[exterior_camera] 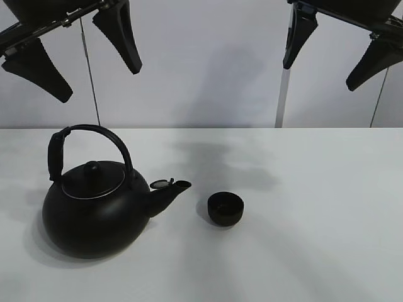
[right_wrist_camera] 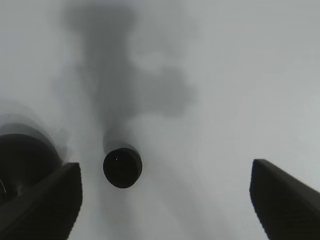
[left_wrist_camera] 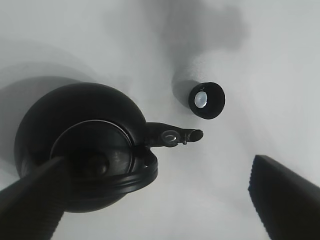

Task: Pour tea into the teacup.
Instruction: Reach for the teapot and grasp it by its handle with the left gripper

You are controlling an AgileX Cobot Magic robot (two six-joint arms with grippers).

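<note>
Both grippers hang well above the surface [exterior_camera: 315, 251], and nothing is gripped yet. The left gripper [exterior_camera: 99, 83] is spread wide and empty, and the right gripper [exterior_camera: 320, 77] is the same.

The kettle [exterior_camera: 94, 214] sits below the left gripper. Its arched handle [exterior_camera: 94, 131] leans away from the spout [exterior_camera: 169, 192]. The teacup [exterior_camera: 225, 209] stands below and between the two grippers, just beyond the spout tip on the right gripper's side. It is near the spout but not touching it.

We see these risks:
- **Handle grip:** A grip that lands off-centre could let the round, heavy-looking kettle swing or slide in the gripper.
- **Knocking the cup:** A swinging spout could strike the teacup, which is light and close by.
- **Missing the cup:** The cup's mouth is far smaller than the kettle, so a quick tilt would likely send tea over the rim or onto the surface.
- **Lid:** The lid [exterior_camera: 94, 178] could slip off at a steep angle.
- **Spout flap:** The small flap at the spout may deflect the stream.

The kettle's lid is on, so we cannot see what it holds. The teacup's inside is dark and glossy. The left wrist view shows a pale spot in it, which may be glare rather than liquid. From above, we judge the cup empty.
</note>
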